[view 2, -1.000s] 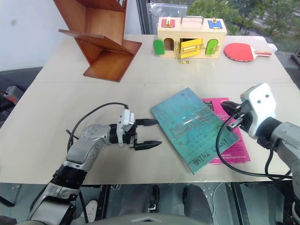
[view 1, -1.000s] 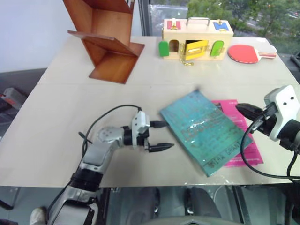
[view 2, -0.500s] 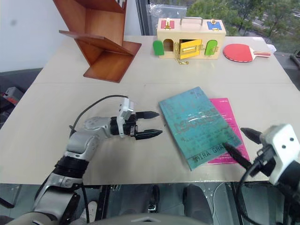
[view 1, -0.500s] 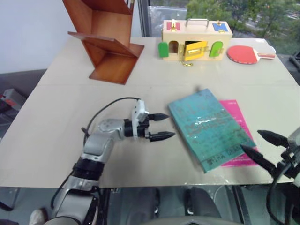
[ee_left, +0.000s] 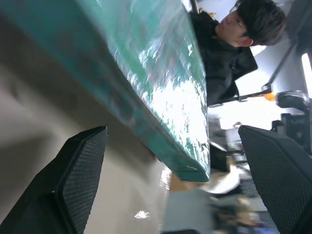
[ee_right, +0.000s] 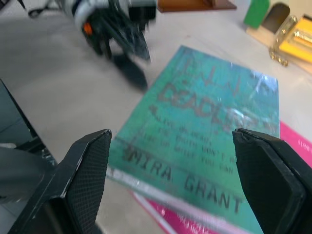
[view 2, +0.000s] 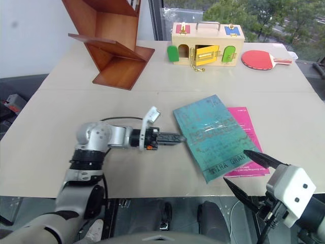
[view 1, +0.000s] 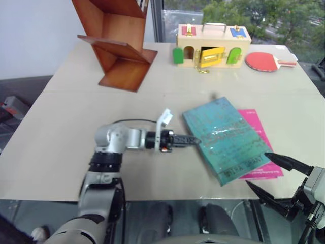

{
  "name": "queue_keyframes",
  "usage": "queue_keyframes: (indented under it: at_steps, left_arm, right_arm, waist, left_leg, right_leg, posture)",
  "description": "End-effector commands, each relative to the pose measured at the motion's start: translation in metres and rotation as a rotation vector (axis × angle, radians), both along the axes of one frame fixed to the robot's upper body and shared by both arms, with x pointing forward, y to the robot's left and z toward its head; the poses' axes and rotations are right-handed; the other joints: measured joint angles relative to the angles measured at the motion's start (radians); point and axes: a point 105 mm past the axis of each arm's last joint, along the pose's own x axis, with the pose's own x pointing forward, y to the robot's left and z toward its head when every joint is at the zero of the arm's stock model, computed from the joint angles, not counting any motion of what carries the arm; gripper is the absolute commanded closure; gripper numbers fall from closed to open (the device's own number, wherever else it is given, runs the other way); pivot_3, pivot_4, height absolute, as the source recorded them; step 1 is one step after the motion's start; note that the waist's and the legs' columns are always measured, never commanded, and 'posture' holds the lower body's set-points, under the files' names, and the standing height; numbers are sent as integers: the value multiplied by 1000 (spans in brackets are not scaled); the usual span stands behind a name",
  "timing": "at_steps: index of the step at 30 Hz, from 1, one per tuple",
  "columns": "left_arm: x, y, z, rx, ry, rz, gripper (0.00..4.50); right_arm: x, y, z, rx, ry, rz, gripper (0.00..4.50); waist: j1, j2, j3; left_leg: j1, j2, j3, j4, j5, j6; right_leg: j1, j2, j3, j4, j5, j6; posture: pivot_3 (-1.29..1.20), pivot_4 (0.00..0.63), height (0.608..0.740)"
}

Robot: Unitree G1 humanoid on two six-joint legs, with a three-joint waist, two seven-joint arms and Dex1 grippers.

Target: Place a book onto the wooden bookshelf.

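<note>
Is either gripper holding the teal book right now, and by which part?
No. Both the left gripper and right gripper are open; the book lies unheld.

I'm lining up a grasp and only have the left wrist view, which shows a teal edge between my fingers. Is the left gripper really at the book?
Observer: Yes. The left gripper is at the left long edge of the book, with its jaws open.
Operator: Does the book lie straight on the table?
Observer: Not fully. Its right part rests on a pink book that lies on the table.
Operator: Where is the right gripper?
Observer: The right gripper is open, off the table's near edge by the book's near right corner, and holds nothing.
Operator: And the shelf?
Observer: The wooden bookshelf stands at the table's far left.
</note>
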Motion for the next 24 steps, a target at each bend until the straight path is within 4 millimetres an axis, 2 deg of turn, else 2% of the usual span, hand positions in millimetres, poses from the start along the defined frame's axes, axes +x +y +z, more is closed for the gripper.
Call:
queue_keyframes:
  at_steps: [1, 4, 13, 19, 21, 23, 24]
  left_arm:
    - [-1, 2, -3, 10, 25, 32, 0]
    - [5, -3, -3, -1, 38, 69, 0]
    - [13, -34, -7, -79, 105, 184, 0]
    - [17, -37, -10, -113, 140, 254, 0]
    - [16, -36, -11, -122, 154, 269, 496]
    - [16, -36, -12, -124, 163, 276, 729]
    - [16, -35, -13, -122, 164, 280, 1400]
  right_arm:
    - [0, 8, 13, 35, -82, 10, 448]
    - [2, 11, 15, 43, -100, 12, 448]
    - [9, 17, 15, 66, -99, 22, 448]
    - [12, 18, 14, 92, -69, 20, 448]
    - [13, 18, 14, 94, -66, 18, 389]
    - [14, 18, 14, 104, -64, 17, 389]
    - [15, 18, 15, 107, -65, 16, 389]
  waist:
    - [0, 0, 0]
    - [3, 0, 0]
    - [21, -2, 0]
    - [23, -2, 0]
    - [23, -2, 0]
    - [23, -2, 0]
    - [23, -2, 0]
  left_leg:
    - [0, 0, 0, 0, 0, 0]
    - [0, 1, 0, 0, 0, 0]
    - [-1, -1, 0, 0, 0, 0]
    - [-1, -1, 0, 0, 0, 0]
    - [-1, -1, 0, 0, 0, 0]
    - [-1, -1, 0, 0, 0, 0]
    - [-1, -1, 0, 0, 0, 0]
  right_leg:
    - [0, -1, 1, 0, 0, 0]
    - [0, -4, 1, -1, 0, 0]
    - [0, -6, 0, -1, 0, 0]
    - [0, -6, 0, -1, 0, 0]
    - [1, -6, 0, -2, 0, 0]
    - [1, -6, 0, -2, 0, 0]
    - [1, -5, 0, -1, 0, 0]
  posture:
    - [0, 150, 740]
    - [0, 150, 740]
    - [0, 150, 740]
    - [0, 150, 740]
    - [0, 150, 740]
    - [0, 150, 740]
    - [0, 150, 740]
